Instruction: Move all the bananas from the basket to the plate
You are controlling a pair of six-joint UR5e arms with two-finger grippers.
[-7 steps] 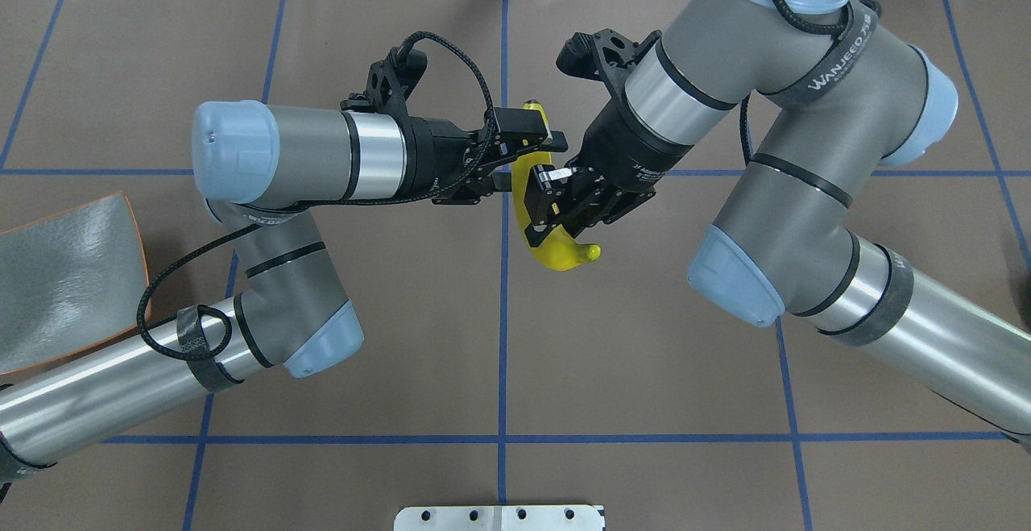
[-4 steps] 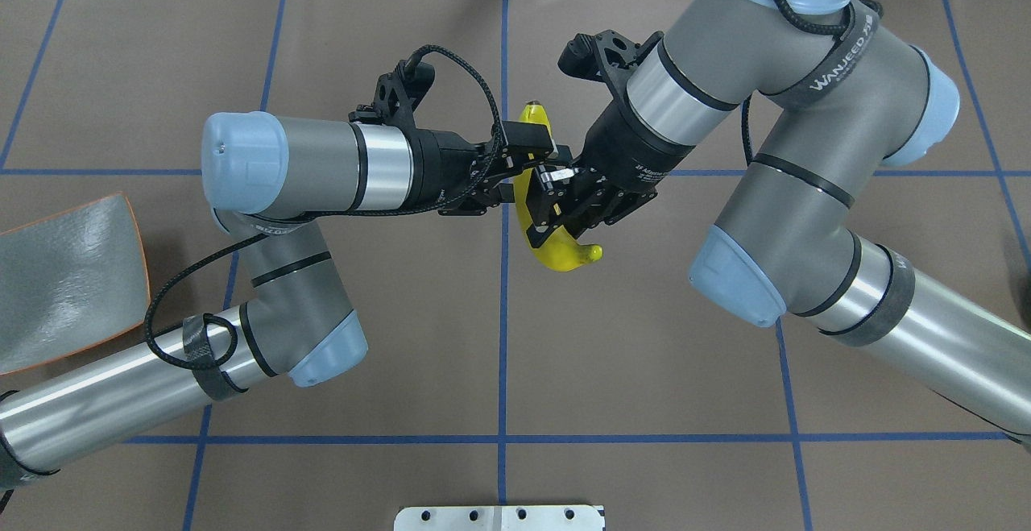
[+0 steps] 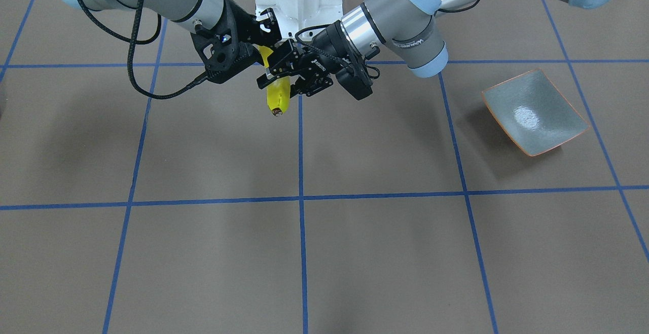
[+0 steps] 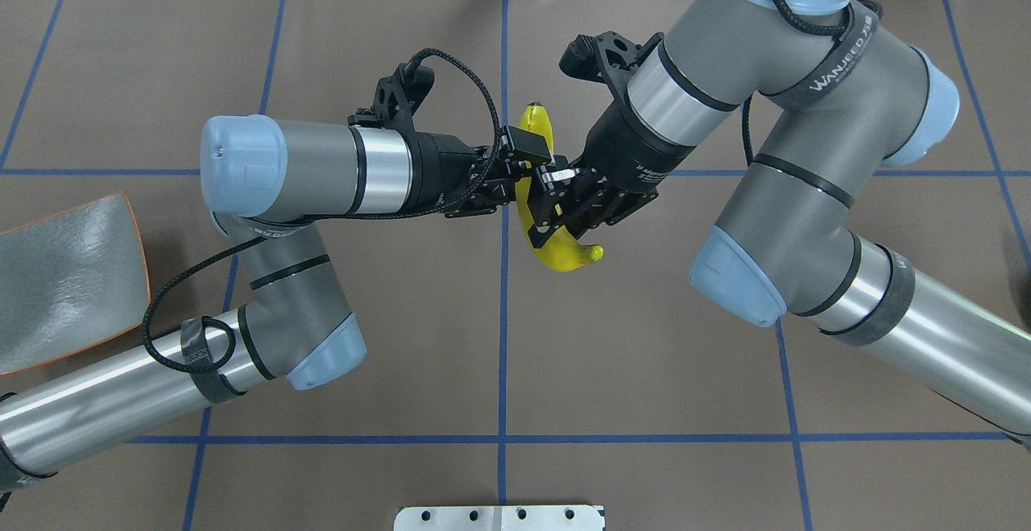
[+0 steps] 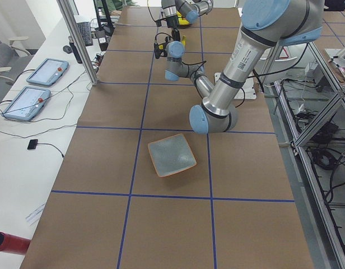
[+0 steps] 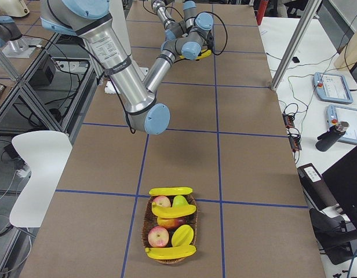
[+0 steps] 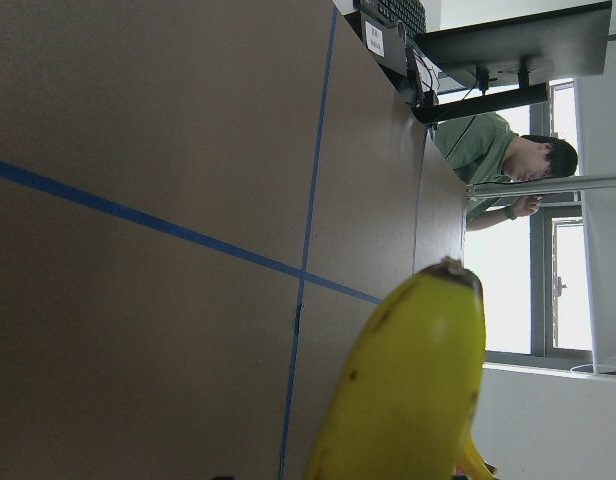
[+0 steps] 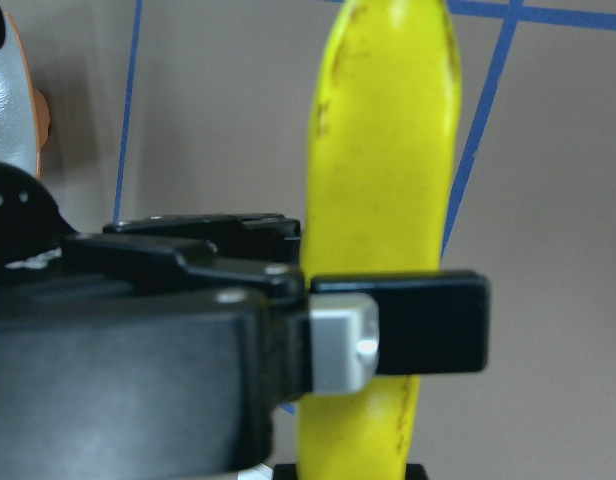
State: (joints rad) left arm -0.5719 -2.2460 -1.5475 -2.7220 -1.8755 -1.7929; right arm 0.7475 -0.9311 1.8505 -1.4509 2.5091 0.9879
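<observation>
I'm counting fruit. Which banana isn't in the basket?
The banana held midair between the left gripper and right gripper; the other three bananas lie in the basket.

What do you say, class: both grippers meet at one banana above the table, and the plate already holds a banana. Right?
Not quite. The plate is empty, as the exterior front-facing view shows. The left gripper and right gripper do meet at one banana above the table.

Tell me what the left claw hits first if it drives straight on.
The banana, already inside the left claw; the right claw sits just behind it, though depth is unclear.
</observation>
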